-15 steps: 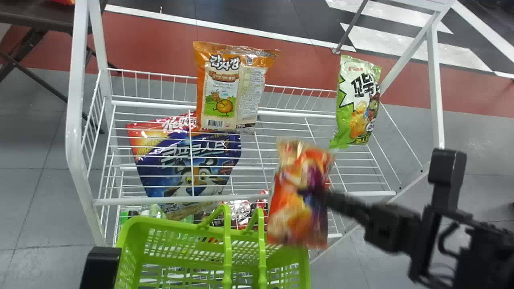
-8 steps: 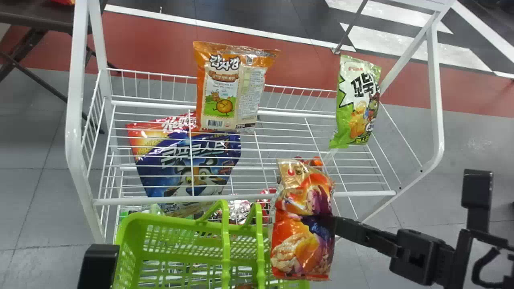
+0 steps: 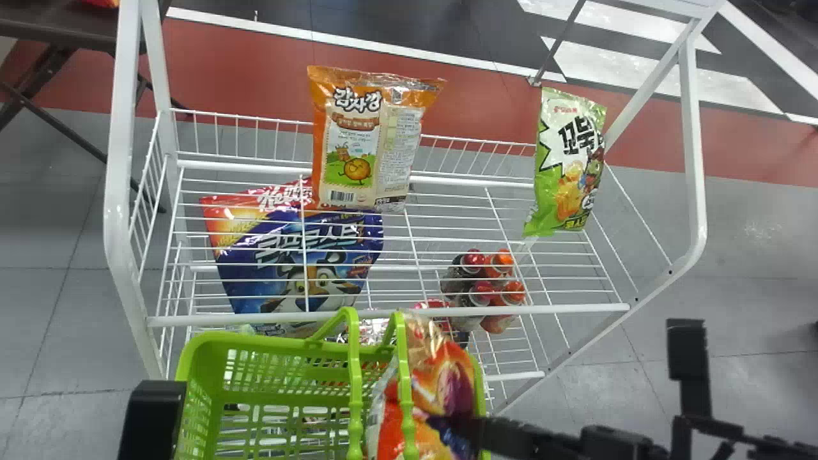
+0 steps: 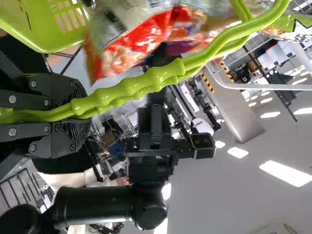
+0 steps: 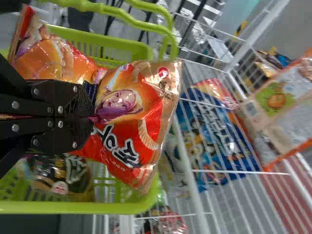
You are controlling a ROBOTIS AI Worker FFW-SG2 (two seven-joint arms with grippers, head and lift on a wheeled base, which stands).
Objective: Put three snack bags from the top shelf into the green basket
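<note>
My right gripper (image 3: 457,425) is shut on the middle of a red-orange snack bag (image 3: 441,377), held at the right part of the green basket (image 3: 268,343), behind a basket handle (image 3: 355,383). The right wrist view shows the right gripper (image 5: 90,117) pinching the bag (image 5: 134,122) above a dark package (image 5: 66,175) in the basket. At the lower left is part of my left gripper (image 3: 152,418); in its wrist view the left gripper (image 4: 80,116) is shut on the handles (image 4: 146,85). An orange bag (image 3: 367,140) and a green bag (image 3: 569,166) stand on the top shelf.
The white wire rack (image 3: 390,314) stands beyond the basket. Below its top shelf are a blue cereal bag (image 3: 300,262) and several capped bottles (image 3: 486,287). A slanted white post (image 3: 607,332) runs to the right of the basket. A dark table (image 3: 57,32) is at the far left.
The right gripper has carried the red-orange bag from before the shelf nearer and then left to the basket, uncovering the bottles. The basket and left gripper have shifted slightly left; the basket's far rim sits higher.
</note>
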